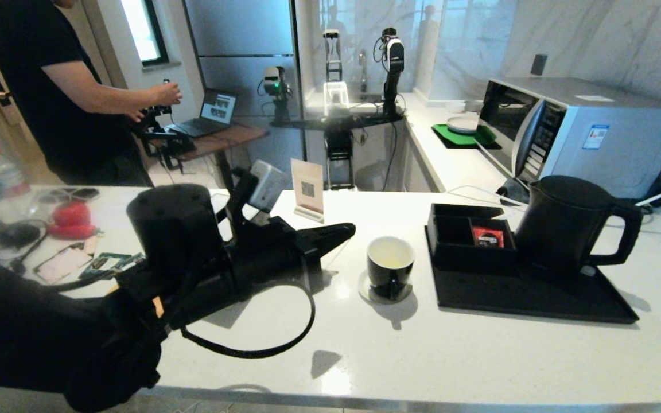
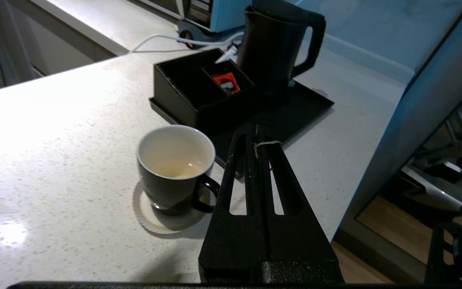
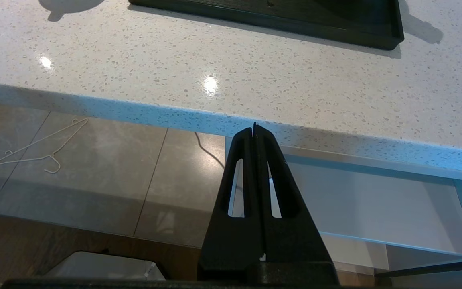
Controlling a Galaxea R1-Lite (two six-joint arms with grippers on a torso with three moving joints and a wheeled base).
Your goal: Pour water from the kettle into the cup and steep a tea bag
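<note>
The black cup [image 1: 390,269] [image 2: 175,172] stands on a pale coaster, with yellowish water [image 1: 391,253] [image 2: 177,168] low inside its white interior. My left gripper [image 1: 349,229] [image 2: 256,128] hovers just left of the cup, shut, with the tea bag's thin white string [image 2: 267,143] looped over one finger near the tip. The bag itself is hidden. The matte black kettle [image 1: 566,223] [image 2: 275,44] stands upright on the black tray [image 1: 537,298], to the right of the cup. My right gripper [image 3: 254,126] is shut on nothing, above the counter's front edge.
A black divided box on the tray holds a red sachet [image 1: 488,236] [image 2: 225,83]. A microwave [image 1: 583,132] stands behind the kettle. A sign card [image 1: 307,189] is behind my left arm. A red object [image 1: 71,221], green packets [image 1: 109,263] and cables lie far left. A person [image 1: 49,86] stands beyond.
</note>
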